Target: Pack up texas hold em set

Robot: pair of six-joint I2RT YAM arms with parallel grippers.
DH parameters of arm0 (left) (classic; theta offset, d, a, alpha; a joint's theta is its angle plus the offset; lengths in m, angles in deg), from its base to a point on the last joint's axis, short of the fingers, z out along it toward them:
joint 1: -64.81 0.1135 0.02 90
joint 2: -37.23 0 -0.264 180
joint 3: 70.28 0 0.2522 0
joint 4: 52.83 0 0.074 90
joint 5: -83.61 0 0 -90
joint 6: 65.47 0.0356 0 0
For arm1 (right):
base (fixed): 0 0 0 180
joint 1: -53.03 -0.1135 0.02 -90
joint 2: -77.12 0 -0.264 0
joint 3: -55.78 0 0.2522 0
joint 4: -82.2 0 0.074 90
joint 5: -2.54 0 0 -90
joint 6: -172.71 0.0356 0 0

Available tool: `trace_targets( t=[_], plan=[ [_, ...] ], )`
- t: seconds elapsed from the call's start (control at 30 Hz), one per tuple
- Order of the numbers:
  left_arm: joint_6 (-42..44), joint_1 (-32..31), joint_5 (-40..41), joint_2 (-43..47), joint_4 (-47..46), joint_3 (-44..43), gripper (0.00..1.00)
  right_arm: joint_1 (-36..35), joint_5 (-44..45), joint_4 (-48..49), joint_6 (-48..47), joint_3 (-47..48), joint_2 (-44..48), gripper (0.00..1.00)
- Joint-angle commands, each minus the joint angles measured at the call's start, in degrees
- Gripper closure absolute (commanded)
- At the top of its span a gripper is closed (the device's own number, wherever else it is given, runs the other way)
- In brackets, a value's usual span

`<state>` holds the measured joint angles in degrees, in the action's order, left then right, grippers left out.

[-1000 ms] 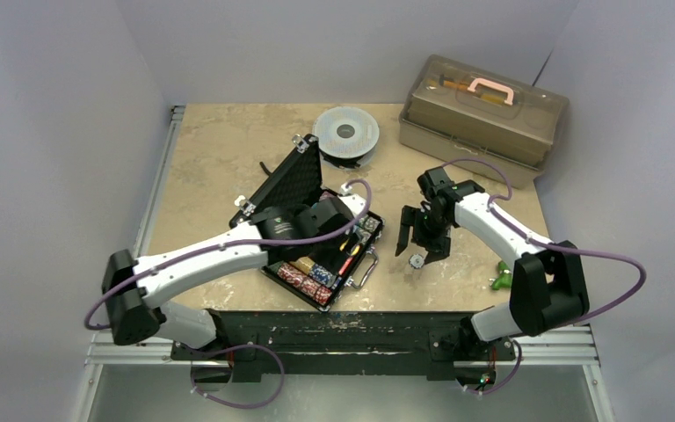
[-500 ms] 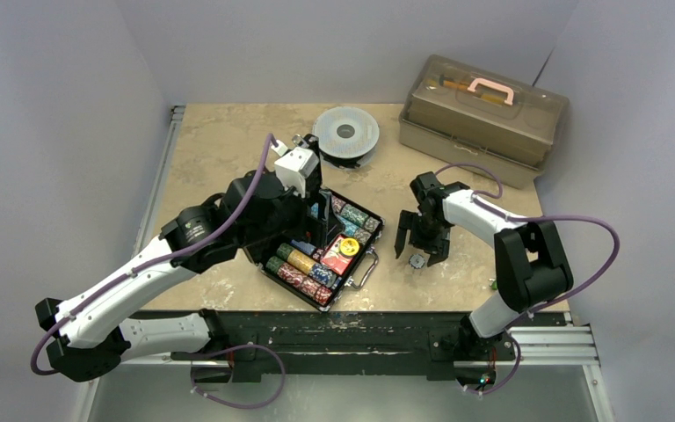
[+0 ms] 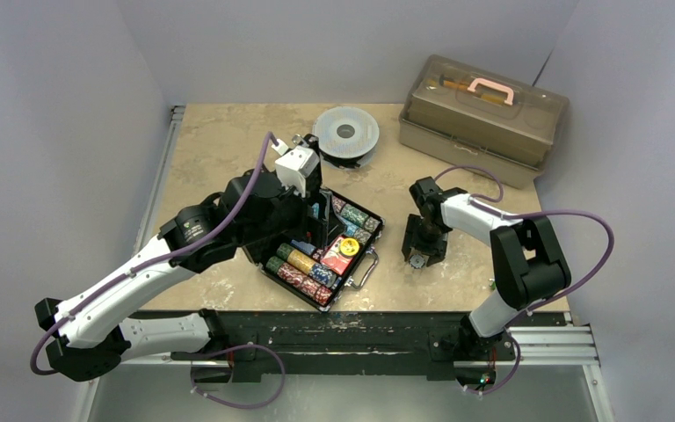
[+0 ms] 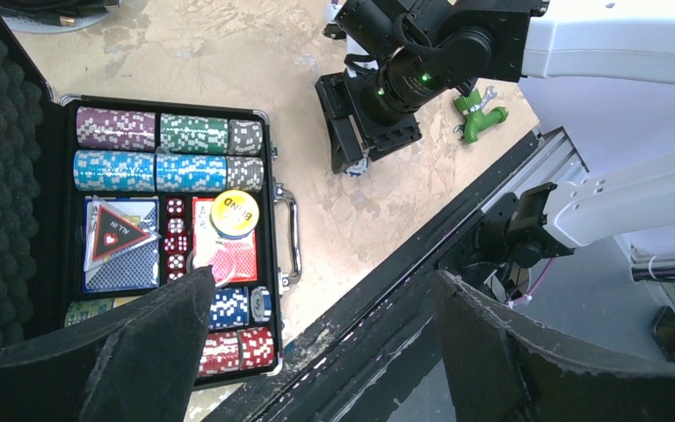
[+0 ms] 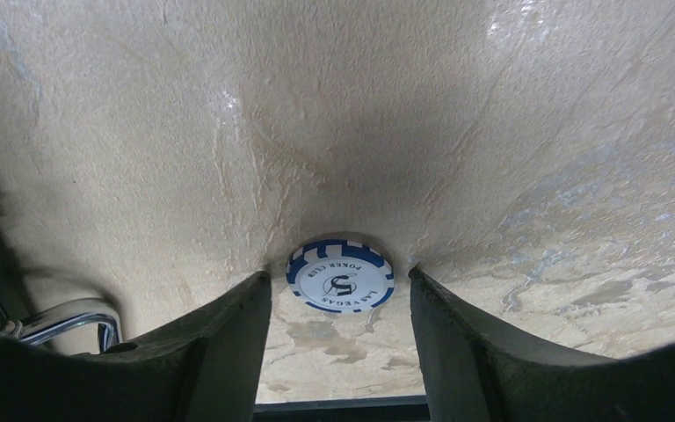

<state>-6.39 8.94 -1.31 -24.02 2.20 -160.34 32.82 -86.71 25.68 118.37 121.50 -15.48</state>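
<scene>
Overhead: open briefcase (image 3: 316,255) on the counter (image 3: 220,149), right pincer (image 3: 417,258) lowered just right of it. Left wrist: left pincer (image 4: 316,299) gapes wide, empty, above the briefcase's chip rows (image 4: 154,149). Right wrist: half-open fingers (image 5: 228,352) flank a blue chip (image 5: 340,283), seemingly without touching.

Left of the briefcase (image 4: 268,189) the table (image 3: 211,158) lies bare, with room for an arm. Behind the case, the grey spool (image 3: 345,132) sits just beside the raised lid and narrows that side. The left gripper (image 4: 321,290), jaws spread, hangs over the case near its lid. Right of the case's handle is a bare strip, then the right gripper (image 3: 417,255), set down astride a blue chip (image 5: 340,283). Farther right and back, the brown toolbox (image 3: 483,110) fills the corner.
</scene>
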Motion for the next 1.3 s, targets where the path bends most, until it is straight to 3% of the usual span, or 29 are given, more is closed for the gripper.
trace_targets(
  t=[0.0, 0.27, 0.7, 0.97, 1.1, 1.27],
  plan=[
    [-0.2, 0.5, -0.4, 0.5, -0.8, -2.1, 0.10, -0.9, 4.6, 1.3, 2.6, -2.3, 0.7, 0.43],
    [0.1, 0.9, -0.6, 0.5, -0.4, -2.1, 0.10, -2.8, 4.9, 4.0, 4.2, -4.2, 0.1, 0.44],
    [0.4, 1.5, -2.2, -0.4, 0.8, -1.7, 0.11, -3.0, 3.5, 4.6, 3.6, -4.1, 3.0, 0.86],
    [-0.5, 3.0, -4.8, -2.7, -0.1, -2.0, 0.11, -3.0, 2.6, -1.2, 0.6, -1.1, 12.1, 0.94],
    [-3.4, 6.5, -9.6, -4.9, 0.1, -3.0, 0.12, -3.0, 0.8, -0.1, -3.3, -1.5, 15.3, 1.00],
    [-7.5, 11.8, -16.8, -8.2, -0.5, -4.9, 0.14, -3.0, -0.5, -0.6, -6.1, -0.5, 16.9, 1.00]
  ],
)
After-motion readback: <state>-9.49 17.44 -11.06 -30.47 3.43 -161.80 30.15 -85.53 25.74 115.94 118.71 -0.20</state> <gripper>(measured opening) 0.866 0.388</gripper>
